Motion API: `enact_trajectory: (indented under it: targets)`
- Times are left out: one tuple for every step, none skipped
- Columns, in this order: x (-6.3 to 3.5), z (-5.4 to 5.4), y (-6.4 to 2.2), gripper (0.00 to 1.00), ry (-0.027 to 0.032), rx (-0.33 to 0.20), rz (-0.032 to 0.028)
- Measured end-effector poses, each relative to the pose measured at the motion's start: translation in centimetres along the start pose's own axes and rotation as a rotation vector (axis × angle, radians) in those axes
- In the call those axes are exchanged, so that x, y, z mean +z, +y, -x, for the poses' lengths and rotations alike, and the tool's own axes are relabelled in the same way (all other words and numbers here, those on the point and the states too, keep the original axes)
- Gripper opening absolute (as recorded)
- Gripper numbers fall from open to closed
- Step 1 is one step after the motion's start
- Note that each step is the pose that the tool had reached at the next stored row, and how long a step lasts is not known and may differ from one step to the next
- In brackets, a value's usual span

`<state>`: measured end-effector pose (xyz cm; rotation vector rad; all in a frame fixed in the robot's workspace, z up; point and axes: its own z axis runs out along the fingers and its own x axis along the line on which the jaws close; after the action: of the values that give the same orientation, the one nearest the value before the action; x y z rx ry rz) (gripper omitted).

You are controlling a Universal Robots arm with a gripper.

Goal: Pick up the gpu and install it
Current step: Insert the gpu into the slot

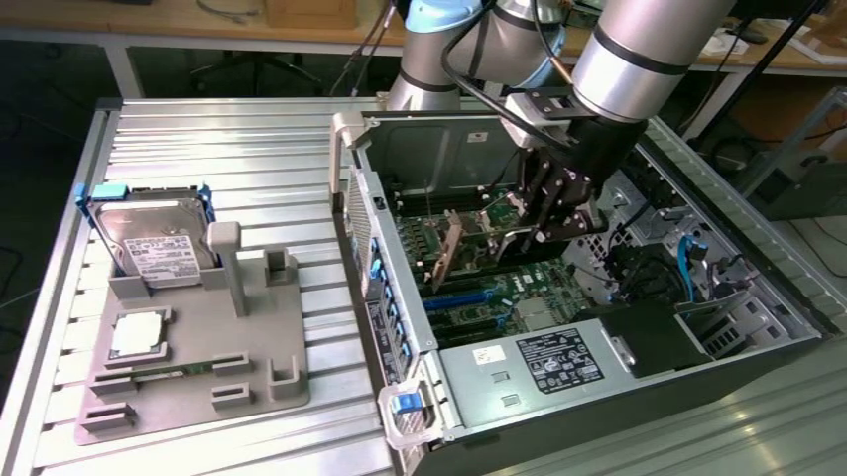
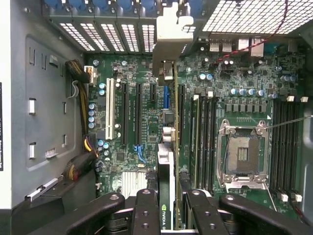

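Note:
My gripper [image 1: 545, 220] is down inside the open computer case [image 1: 397, 297], shut on the gpu [image 1: 461, 248]. The gpu is a thin card with a pale metal bracket at its end, held upright just above the green motherboard [image 1: 523, 288]. In the wrist view the gpu [image 2: 166, 166] shows edge-on, running from between the black fingers [image 2: 145, 210] toward its bracket [image 2: 171, 39] at the case's rear slot openings. It hangs over the expansion slots [image 2: 166, 98] in the middle of the motherboard [image 2: 244, 98]. Whether its edge touches a slot I cannot tell.
On the exterior view's left, a grey fixture [image 1: 252, 347] on the slatted metal table holds a silver hard drive [image 1: 159, 253], a processor chip [image 1: 137, 335] and a narrow memory stick [image 1: 159, 375]. Inside the case are black cables [image 2: 80, 164], a processor socket [image 2: 243, 154] and drive bays [image 1: 728, 317].

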<state>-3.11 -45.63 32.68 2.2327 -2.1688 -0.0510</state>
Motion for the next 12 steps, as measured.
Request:
enact_trajectory:
  targets:
    - [0.11,0.0,0.00,0.27,0.0002,-0.001,0.0011]
    - [0.14,0.0,-0.01,0.27,0.0000,-0.001,0.0021]
    - [0.19,0.0,-0.01,0.27,-0.0002,-0.001,0.0020]
    - [0.43,0.0,0.03,0.27,0.0000,-0.001,0.0020]
    - [1.12,0.0,0.41,0.27,-0.0001,-0.001,0.0020]
    - [1.72,0.0,1.01,0.27,-0.0001,-0.001,0.0020]
    - [2.35,0.0,1.40,0.27,0.0000,-0.001,0.0020]
    - [2.71,0.0,1.61,0.27,0.0000,-0.001,0.0020]
    - [3.22,0.1,1.92,0.27,0.0000,-0.001,0.0020]
    - [3.52,0.1,2.23,0.27,-0.0001,-0.001,0.0020]
    - [3.62,0.1,2.31,0.27,-0.0001,-0.001,0.0020]
    - [3.70,0.1,2.33,0.27,0.0000,-0.001,0.0020]
